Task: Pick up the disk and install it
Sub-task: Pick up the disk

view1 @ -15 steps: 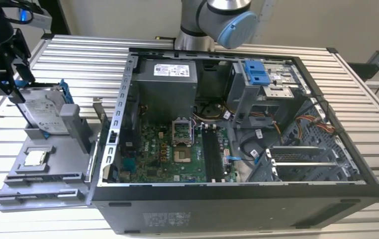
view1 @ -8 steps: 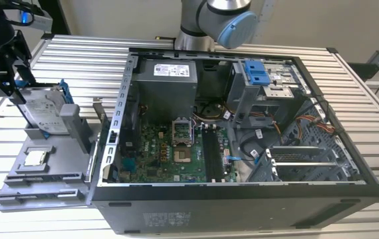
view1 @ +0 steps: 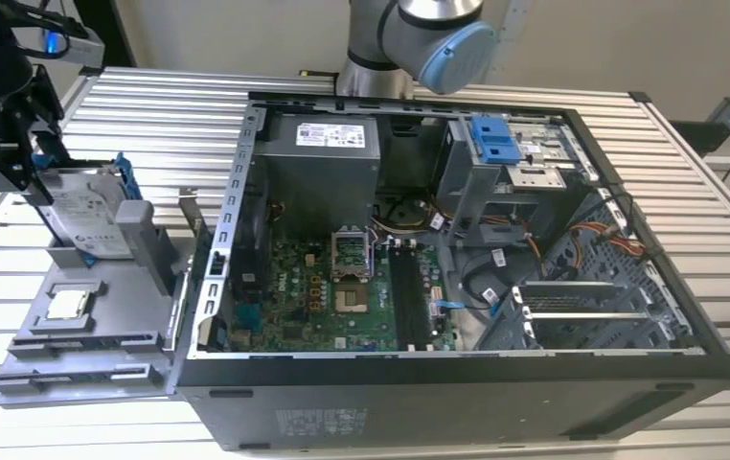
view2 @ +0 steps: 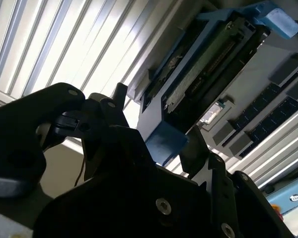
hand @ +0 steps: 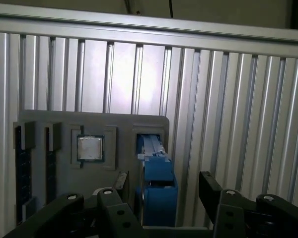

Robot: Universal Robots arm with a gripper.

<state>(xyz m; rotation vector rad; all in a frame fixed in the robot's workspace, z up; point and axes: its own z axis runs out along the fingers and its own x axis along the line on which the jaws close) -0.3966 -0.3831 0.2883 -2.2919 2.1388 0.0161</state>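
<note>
The disk (view1: 84, 216) stands on edge, tilted, in a slot of the grey tray (view1: 97, 355) on the slatted tabletop (view1: 697, 172), at the exterior view's left. The black tool (view1: 27, 158) is at the disk's upper end. It is released: its jaws straddle the blue carrier without pressing on it.

On the same tray, nearer the camera than the disk, lies a square chip (view1: 69, 305). Just beside the tray, toward the exterior view's right, is the open case (view1: 467, 383). Its perforated side wall rises between the tray and the inside. Inside are the power supply (view1: 327, 153), the motherboard (view1: 327, 297), and, at the far right corner, a grey cage (view1: 499, 144) with a blue latch. Loose cables (view1: 589, 235) run below the cage. The arm (view1: 429, 38) rises behind the case.

In the first wrist view the tool (hand: 164, 178) shows a strip of bare tabletop between the right jaw and the disk (hand: 156, 173). The chip (hand: 90, 148) sits in its recess, and two dark sticks (hand: 22, 163) fill slots at the tray's (hand: 44, 124) left side.

The second wrist view looks along the disk (view2: 203, 64) from beside the tool (view2: 156, 116). It shows the disk's dark underside and connector edge.
</note>
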